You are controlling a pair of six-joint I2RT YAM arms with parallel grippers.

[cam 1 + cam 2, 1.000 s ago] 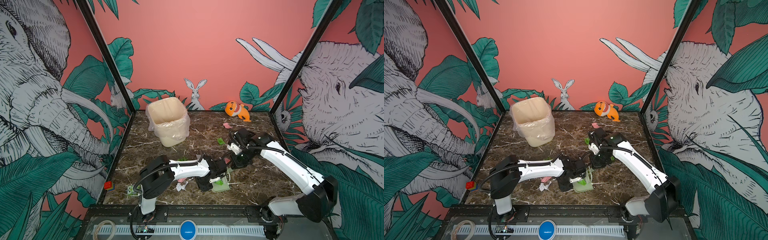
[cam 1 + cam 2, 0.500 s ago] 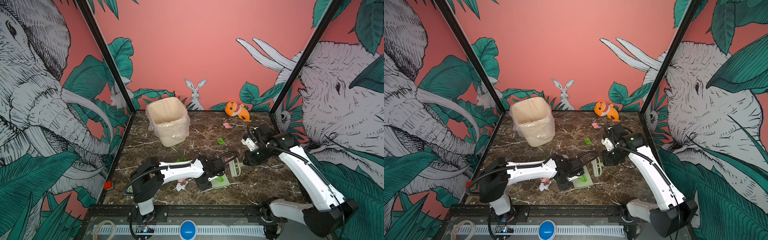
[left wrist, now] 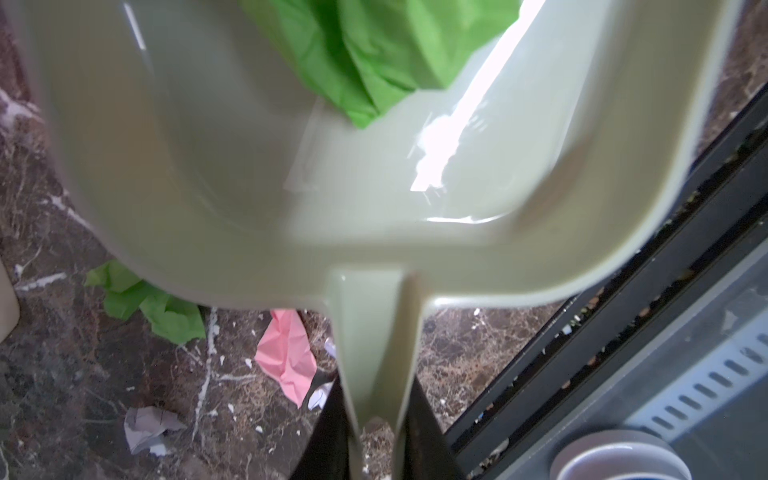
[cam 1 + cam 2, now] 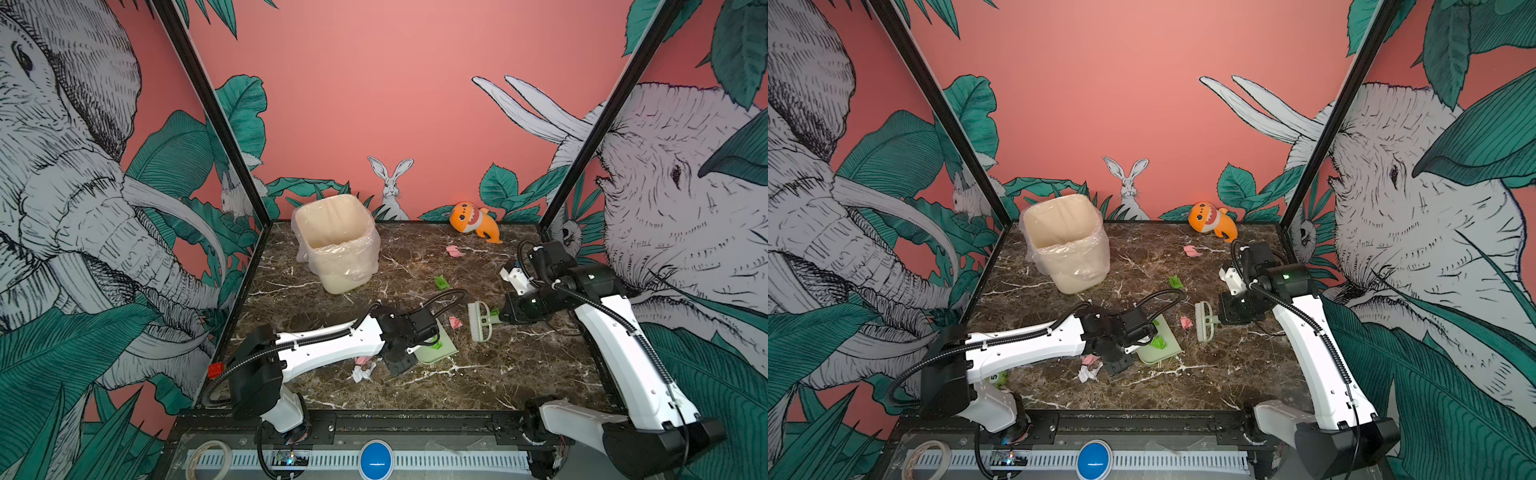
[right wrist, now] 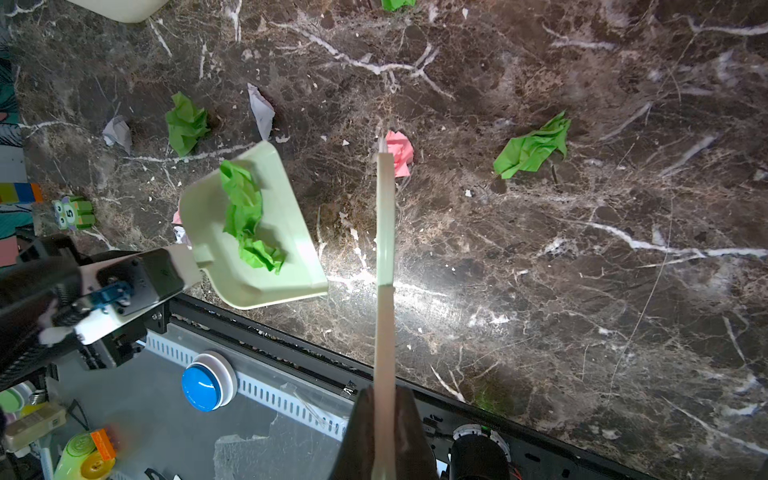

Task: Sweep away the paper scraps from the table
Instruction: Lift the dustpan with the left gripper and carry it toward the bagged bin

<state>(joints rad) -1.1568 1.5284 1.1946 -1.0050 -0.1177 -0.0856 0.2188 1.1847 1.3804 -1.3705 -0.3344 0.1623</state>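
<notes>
Bright overhead glare on table (image 5: 436, 266); dustpan (image 3: 208, 166) blurred.

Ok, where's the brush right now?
In a top view the brush is right of centre on the table, gripped by the right claw, with a pink scrap between it and the dustpan.

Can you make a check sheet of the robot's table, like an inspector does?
Surface: brown marble table, dotted with tiny white crumbs.
Job's things: green, pink and white paper scraps scattered; green scraps lie in the dustpan.
Clutter: lined bin, orange shark toy at the back.
Pincers: left pincer shut on the dustpan handle; right pincer shut on the brush.
Cables: black hoses run along both arms.
Surroundings: pink jungle-painted walls.
</notes>
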